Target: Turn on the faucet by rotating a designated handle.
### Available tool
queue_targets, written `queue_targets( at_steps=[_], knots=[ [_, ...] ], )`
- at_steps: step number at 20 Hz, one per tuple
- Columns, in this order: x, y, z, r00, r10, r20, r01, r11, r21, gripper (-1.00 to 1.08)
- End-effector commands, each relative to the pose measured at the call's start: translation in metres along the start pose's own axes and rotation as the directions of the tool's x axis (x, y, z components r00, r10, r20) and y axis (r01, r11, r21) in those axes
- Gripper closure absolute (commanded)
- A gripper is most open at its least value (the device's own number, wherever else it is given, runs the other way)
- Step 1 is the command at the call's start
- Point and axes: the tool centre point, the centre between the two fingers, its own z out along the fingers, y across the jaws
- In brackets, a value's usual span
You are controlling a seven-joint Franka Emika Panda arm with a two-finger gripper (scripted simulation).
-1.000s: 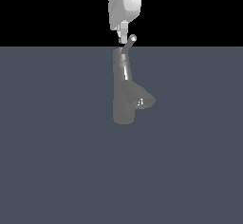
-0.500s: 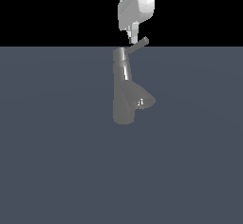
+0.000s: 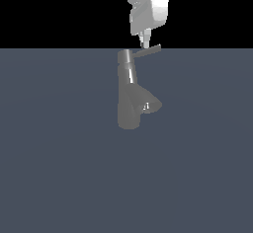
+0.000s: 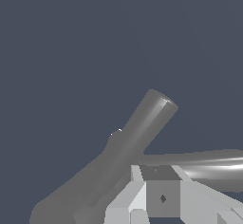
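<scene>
- We see a flat dark blue-grey floor (image 3: 59,177); the faucet (image 3: 129,103) stands on it near the middle of the exterior view, a grey shiny metal column with a flared cone spout (image 3: 148,104) low down, opening toward the exterior view's right.
- We judge the faucet rigid and fixed in place: it should not tip or slide under a push, so there is no need to grasp the body.
- White Panda arm (image 3: 148,10) comes down from above, just to the exterior view's right of the column top.
- The handle (image 3: 148,51) is a thin straight metal rod sticking out from the top cap toward the exterior view's right, tilted slightly up at the free end. In the wrist view it is the bright rod (image 4: 199,168) running sideways behind the fingers.
- We judge the handle stiff, smooth, probably slippery, and light to swing about the column axis. Best contact is near the free end for leverage, pushing sideways, not squeezing.
- The gripper (image 3: 145,43) sits right at the handle, about mid-rod, apparently touching it from above or beside.
- How far the fingers (image 4: 142,197) are parted we cannot tell; nothing is clearly clamped between them.
</scene>
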Motion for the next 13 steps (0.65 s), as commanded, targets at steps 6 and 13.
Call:
queue_targets(
  at_steps=[6, 13],
  knots=[
    [0.035, -0.011, 0.017, 1.000, 0.026, 0.000, -0.026, 1.000, -0.011, 1.08],
    [0.053, -0.021, 0.024, 0.999, 0.034, 0.000, -0.034, 0.999, -0.013, 1.08]
  ],
)
